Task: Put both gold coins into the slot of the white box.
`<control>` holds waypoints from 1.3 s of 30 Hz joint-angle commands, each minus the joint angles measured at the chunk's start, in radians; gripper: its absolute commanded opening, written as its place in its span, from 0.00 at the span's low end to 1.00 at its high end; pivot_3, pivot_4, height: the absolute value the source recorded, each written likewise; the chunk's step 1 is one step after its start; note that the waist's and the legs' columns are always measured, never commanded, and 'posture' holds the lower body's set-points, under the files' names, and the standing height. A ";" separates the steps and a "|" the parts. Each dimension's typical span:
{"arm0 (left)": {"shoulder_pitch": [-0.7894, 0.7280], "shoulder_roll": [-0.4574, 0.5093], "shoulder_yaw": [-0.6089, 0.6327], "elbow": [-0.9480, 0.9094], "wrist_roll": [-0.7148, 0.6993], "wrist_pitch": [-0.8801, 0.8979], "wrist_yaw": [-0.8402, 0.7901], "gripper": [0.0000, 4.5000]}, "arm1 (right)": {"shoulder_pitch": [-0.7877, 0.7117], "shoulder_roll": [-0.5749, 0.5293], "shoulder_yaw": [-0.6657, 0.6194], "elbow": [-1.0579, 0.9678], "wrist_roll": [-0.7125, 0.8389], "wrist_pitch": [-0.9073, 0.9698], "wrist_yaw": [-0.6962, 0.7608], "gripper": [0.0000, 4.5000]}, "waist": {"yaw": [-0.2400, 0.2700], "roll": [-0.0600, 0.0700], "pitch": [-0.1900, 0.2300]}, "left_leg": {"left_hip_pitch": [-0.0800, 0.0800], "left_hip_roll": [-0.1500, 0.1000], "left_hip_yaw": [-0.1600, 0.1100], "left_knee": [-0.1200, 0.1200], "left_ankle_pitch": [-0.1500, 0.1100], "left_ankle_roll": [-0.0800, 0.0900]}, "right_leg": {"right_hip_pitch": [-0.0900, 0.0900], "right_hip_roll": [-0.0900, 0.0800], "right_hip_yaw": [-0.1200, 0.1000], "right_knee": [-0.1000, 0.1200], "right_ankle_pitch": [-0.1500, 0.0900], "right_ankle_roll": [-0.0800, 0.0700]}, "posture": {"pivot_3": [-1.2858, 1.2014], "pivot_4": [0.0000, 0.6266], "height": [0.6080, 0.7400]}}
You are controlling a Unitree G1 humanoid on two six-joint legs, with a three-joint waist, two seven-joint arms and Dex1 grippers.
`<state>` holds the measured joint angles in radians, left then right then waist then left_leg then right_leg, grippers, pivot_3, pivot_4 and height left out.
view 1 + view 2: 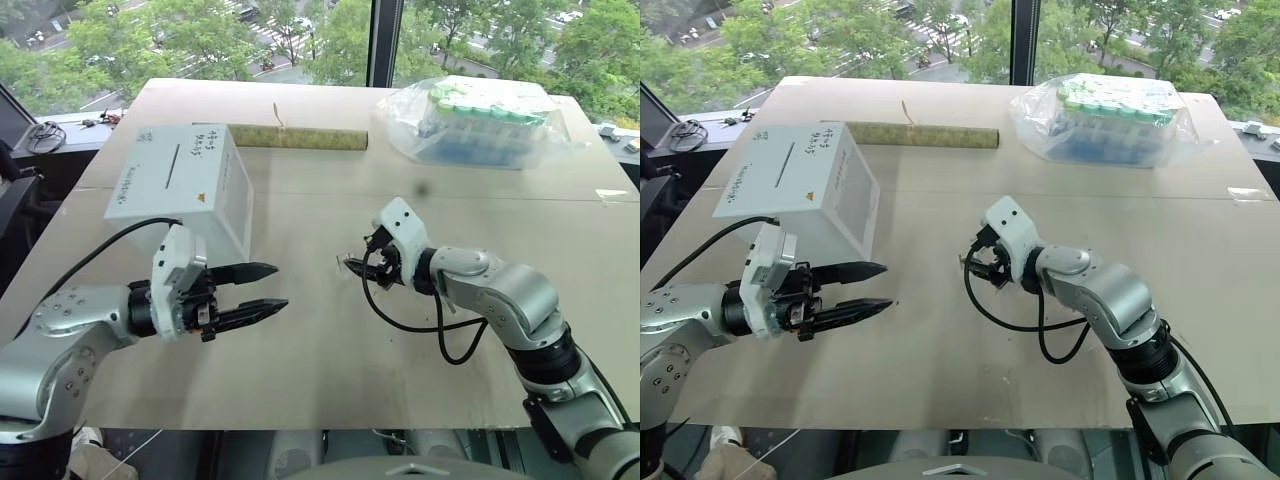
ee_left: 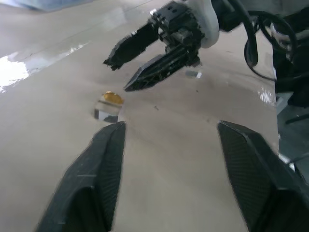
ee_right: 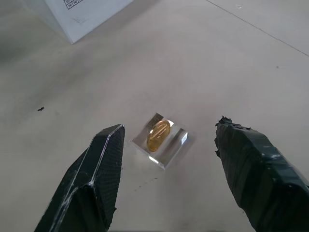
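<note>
I see one gold coin (image 3: 158,135) standing on edge in its clear holder (image 3: 161,143) on the tabletop (image 1: 330,350), centred just ahead of my right end effector (image 3: 169,145), partly open and empty, nearer than the left end effector (image 1: 262,290), also open, empty.

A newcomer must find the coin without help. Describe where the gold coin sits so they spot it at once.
Start at the white box on the left of the tan table, then look right to the table's middle, just ahead of the right gripper and its open fingers. There the gold coin stands in a small clear holder: the only shiny yellow disc there.
</note>
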<state>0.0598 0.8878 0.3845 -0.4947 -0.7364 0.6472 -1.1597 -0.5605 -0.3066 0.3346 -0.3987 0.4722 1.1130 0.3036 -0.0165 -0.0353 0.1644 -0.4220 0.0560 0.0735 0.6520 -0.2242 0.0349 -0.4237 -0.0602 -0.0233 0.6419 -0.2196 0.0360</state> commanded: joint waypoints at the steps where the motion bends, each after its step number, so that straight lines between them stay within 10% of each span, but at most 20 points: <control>1: 0.010 0.022 0.022 0.025 0.013 -0.050 -0.031 0.71 | -0.022 0.029 0.007 0.011 -0.008 -0.004 0.019 0.71 | 0.000 0.000 0.000 | 0.000 0.000 0.000 0.000 0.000 0.000 | 0.000 0.000 0.000 0.000 0.000 0.000 | 0.52 0.24 1.00; 11: 0.035 0.023 0.037 0.053 0.018 -0.087 -0.020 0.71 | -0.025 0.050 0.017 0.050 -0.043 -0.012 0.037 0.71 | 0.001 0.000 0.000 | 0.000 0.001 0.000 0.000 0.000 0.000 | 0.000 -0.001 0.000 0.000 0.000 0.000 | 0.52 0.24 1.00; 15: 0.042 0.023 0.041 0.056 0.020 -0.098 -0.022 0.74 | -0.027 0.051 0.023 0.055 -0.057 -0.017 0.046 0.43 | 0.001 0.000 0.000 | 0.000 0.001 0.000 0.000 0.000 0.000 | 0.000 -0.001 -0.001 0.000 0.000 0.000 | 0.52 0.24 1.00; 24: 0.047 0.021 0.031 0.054 0.023 -0.114 -0.011 0.74 | -0.027 0.062 0.026 0.061 -0.085 -0.020 0.066 0.43 | 0.001 0.000 0.000 | 0.000 0.001 0.000 0.000 0.000 0.000 | 0.000 -0.001 -0.001 0.000 0.000 0.000 | 0.52 0.24 1.00; 29: 0.049 0.018 0.027 0.044 0.022 -0.113 -0.001 0.74 | -0.027 0.062 0.026 0.064 -0.097 -0.021 0.075 0.06 | 0.001 0.000 0.000 | 0.000 0.001 0.000 0.000 0.000 0.000 | 0.000 -0.001 -0.001 0.000 0.000 0.000 | 0.52 0.24 1.00; 39: 0.074 0.016 0.036 0.034 0.017 -0.123 0.006 0.74 | -0.031 0.064 0.034 0.063 -0.122 -0.021 0.093 0.06 | 0.001 0.001 0.000 | -0.001 0.001 0.000 -0.001 0.000 0.000 | -0.001 -0.001 -0.001 0.000 0.000 0.000 | 0.52 0.24 1.00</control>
<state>0.1273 0.9033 0.3916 -0.4298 -0.7102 0.5413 -1.1536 -0.5722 -0.2449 0.3681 -0.3246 0.3562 1.1074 0.3862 -0.0157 -0.0348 0.1648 -0.4226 0.0570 0.0734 0.6513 -0.2242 0.0347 -0.4245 -0.0614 -0.0238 0.6417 -0.2197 0.0361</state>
